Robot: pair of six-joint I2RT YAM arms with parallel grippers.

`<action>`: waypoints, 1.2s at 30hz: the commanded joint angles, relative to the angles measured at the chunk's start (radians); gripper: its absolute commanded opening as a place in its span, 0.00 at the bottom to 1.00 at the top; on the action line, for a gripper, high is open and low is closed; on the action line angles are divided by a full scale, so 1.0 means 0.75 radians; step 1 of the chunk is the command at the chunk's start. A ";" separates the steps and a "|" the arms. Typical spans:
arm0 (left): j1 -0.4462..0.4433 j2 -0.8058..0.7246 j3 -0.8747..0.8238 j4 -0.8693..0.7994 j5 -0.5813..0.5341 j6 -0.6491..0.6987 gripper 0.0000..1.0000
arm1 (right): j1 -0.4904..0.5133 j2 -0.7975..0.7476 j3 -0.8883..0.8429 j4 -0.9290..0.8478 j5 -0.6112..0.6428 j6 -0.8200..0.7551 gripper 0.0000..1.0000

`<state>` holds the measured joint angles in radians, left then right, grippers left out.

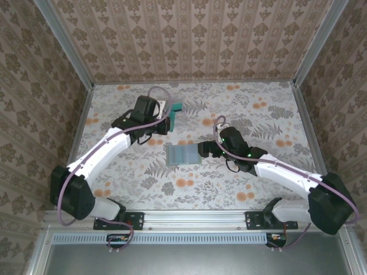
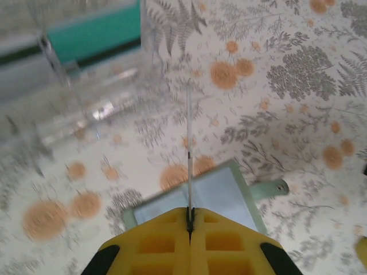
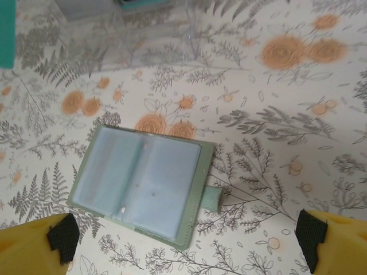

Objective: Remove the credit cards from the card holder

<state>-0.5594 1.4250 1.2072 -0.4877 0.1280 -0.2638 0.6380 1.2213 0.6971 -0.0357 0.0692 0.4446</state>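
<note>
A floral-patterned table carries a clear plastic box at the back. Mid-table lies the card holder, open and flat, its long axis running left to right. The right gripper, jaws spread wide and empty, hovers just beside the holder's right edge. It is nearer than the left gripper, which is pinched shut on a thin card seen edge-on. No writing is legible.

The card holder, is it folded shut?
No, the card holder lies spread open on the table, blue-grey pockets facing up.
</note>
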 commanded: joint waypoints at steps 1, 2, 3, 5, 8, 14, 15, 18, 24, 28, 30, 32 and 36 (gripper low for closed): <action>-0.032 0.091 0.117 -0.069 -0.171 0.414 0.05 | -0.024 -0.081 -0.041 0.048 0.076 0.010 1.00; -0.039 0.119 0.145 -0.056 -0.203 0.514 0.04 | -0.032 -0.104 -0.050 0.042 0.078 0.014 1.00; -0.045 0.143 0.169 -0.050 -0.225 0.590 0.03 | -0.037 -0.126 -0.058 0.039 0.078 0.020 1.00; -0.054 0.202 0.226 -0.038 -0.268 0.760 0.01 | -0.046 -0.178 -0.078 0.044 0.095 0.029 1.00; -0.054 0.296 0.301 -0.041 -0.309 0.988 0.00 | -0.059 -0.229 -0.099 0.041 0.102 0.039 1.00; -0.051 0.477 0.379 -0.026 -0.387 1.378 0.00 | -0.073 -0.252 -0.109 0.037 0.094 0.050 1.00; -0.048 0.501 0.387 -0.014 -0.393 1.423 0.00 | -0.075 -0.250 -0.109 0.038 0.094 0.051 1.00; -0.037 0.576 0.424 0.010 -0.429 1.524 0.00 | -0.079 -0.244 -0.113 0.042 0.092 0.054 1.00; -0.012 0.680 0.489 0.071 -0.475 1.611 0.00 | -0.088 -0.218 -0.111 0.048 0.085 0.058 1.00; -0.007 0.695 0.507 0.096 -0.496 1.641 0.00 | -0.095 -0.201 -0.113 0.052 0.078 0.063 1.00; -0.007 0.701 0.512 0.097 -0.506 1.655 0.00 | -0.098 -0.189 -0.111 0.057 0.067 0.066 1.00; -0.007 0.703 0.518 0.098 -0.517 1.658 0.00 | -0.098 -0.177 -0.107 0.057 0.063 0.068 1.00; -0.002 0.723 0.520 0.115 -0.530 1.671 0.00 | -0.102 -0.166 -0.105 0.058 0.053 0.072 1.00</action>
<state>-0.5674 1.9488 1.5631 -0.4152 -0.2474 0.9558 0.5690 1.0889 0.6250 -0.0219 0.1204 0.4824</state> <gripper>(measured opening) 0.047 0.999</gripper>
